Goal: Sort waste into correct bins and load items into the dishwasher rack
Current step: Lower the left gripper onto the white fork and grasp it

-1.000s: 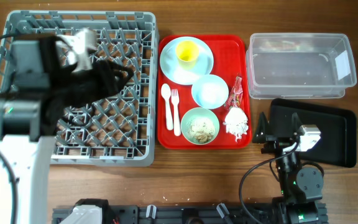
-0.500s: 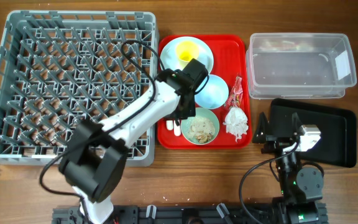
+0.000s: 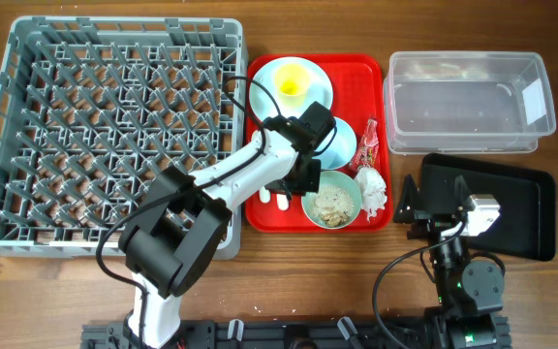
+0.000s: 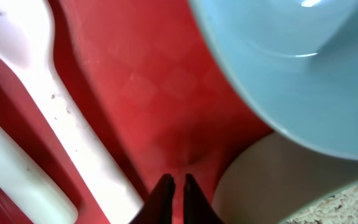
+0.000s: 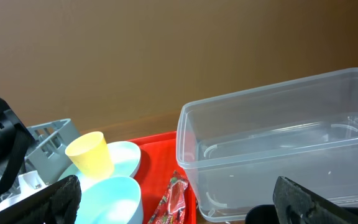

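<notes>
My left gripper [image 3: 307,183] is down on the red serving tray [image 3: 355,68], its jaws shut with nothing between them, and shows again as left gripper [image 4: 176,182]. Just right of it sits the mint-green bowl [image 3: 333,201] of beige food scraps [image 4: 347,200]. The white spoon [image 4: 73,130] and fork [image 3: 281,203] lie to its left, mostly under the arm. Beyond is the small blue bowl [image 3: 341,142]. A yellow cup [image 3: 291,81] stands on the blue plate [image 3: 263,95]. The wrapper [image 3: 368,143] and tissue [image 3: 372,189] lie at the tray's right edge. My right gripper [image 5: 185,202] is open, away from everything.
The grey dishwasher rack [image 3: 114,131] fills the left of the table, with nothing in it. The clear tub [image 3: 468,102] stands at the back right, the black tray [image 3: 511,208] in front of it. My right arm [image 3: 458,262] rests at the front right.
My left arm swung from over the rack to the red tray and lowered between the cutlery and the mint-green bowl. Its jaws closed. The mint-green bowl shifted slightly right.
</notes>
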### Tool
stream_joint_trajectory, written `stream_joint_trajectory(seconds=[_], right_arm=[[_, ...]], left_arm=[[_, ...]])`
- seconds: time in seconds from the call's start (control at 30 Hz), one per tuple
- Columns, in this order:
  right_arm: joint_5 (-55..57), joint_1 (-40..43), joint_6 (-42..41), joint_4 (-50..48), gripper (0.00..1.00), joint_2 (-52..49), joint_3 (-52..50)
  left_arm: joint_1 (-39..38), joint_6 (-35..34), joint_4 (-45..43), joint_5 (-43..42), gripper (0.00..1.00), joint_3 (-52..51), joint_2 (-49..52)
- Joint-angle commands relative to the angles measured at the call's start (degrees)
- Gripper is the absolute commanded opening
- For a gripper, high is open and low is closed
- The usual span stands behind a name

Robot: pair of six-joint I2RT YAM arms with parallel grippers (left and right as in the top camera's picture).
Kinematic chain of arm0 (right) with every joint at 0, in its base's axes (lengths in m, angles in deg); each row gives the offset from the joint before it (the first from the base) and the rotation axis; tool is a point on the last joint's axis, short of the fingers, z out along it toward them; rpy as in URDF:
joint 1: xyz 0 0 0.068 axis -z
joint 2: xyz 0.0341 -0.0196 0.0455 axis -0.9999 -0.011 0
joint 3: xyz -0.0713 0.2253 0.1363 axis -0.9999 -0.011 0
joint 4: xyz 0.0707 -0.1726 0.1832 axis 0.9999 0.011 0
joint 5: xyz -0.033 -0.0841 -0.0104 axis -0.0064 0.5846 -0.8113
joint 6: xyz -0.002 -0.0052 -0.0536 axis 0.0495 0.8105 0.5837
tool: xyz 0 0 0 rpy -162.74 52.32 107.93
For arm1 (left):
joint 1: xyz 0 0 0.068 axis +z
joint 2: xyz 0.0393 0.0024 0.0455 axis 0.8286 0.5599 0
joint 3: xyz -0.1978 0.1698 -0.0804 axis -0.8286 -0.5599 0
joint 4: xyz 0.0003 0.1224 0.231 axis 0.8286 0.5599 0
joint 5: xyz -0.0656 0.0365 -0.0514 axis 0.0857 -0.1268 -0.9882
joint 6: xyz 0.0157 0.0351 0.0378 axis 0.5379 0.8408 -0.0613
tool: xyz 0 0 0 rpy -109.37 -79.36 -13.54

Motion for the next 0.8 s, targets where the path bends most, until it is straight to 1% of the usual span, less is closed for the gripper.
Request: stream_joint_trajectory(seconds=[0.0,0.1,0.17,0.2,0.23,0.33,0.43,0.47,0.57,0.63,0.7,0.77], right_arm=[[-0.5,-0.2,0.5,-0.3,1.00,0.3,0.0],[-0.5,-0.2,0.5,-0.3,1.00,0.3,0.0],[-0.5,-0.2,0.5,-0.3,1.00,0.3,0.0],[-0.5,-0.2,0.5,-0.3,1.00,0.2,0.0],[-0.5,-0.2,0.5,-0.3,1.00,0.2,0.0],[-0.5,-0.2,0.5,-0.3,1.00,0.3,0.0],[-0.5,-0.2,0.5,-0.3,1.00,0.2,0.0],[-0.5,-0.2,0.5,-0.3,1.00,0.3,0.0],[-0.5,-0.2,0.5,-0.3,1.00,0.3,0.0],[-0.5,-0.2,0.5,-0.3,1.00,0.3,0.0],[-0.5,-0.2,0.5,-0.3,1.00,0.3,0.0],[-0.5,-0.2,0.5,-0.3,1.00,0.2,0.0]], left_arm=[[1.0,0.4,-0.3,2.8,0.09,0.1,0.2],[3.3,-0.7,-0.2,2.7,0.11,0.4,-0.8],[5.0,-0.7,-0.2,2.7,0.20,0.4,-2.3],[6.1,-1.4,-0.2,2.7,0.22,0.4,-3.3],[7.0,-3.1,-0.5,2.7,0.24,0.4,-3.7],[7.1,-3.5,-1.6,3.0,0.26,0.2,-3.5],[5.7,-4.9,-3.5,8.2,0.30,-0.1,-3.1],[5.1,-6.7,-3.5,10.9,0.30,-0.2,-2.9],[4.2,-6.8,-6.2,11.0,0.27,-3.2,-2.8],[3.9,-8.3,-10.4,10.9,0.27,-7.6,-2.8],[3.9,-8.2,-14.5,10.9,0.27,-11.7,-2.8],[3.9,-8.2,-16.6,10.9,0.27,-13.8,-2.8]])
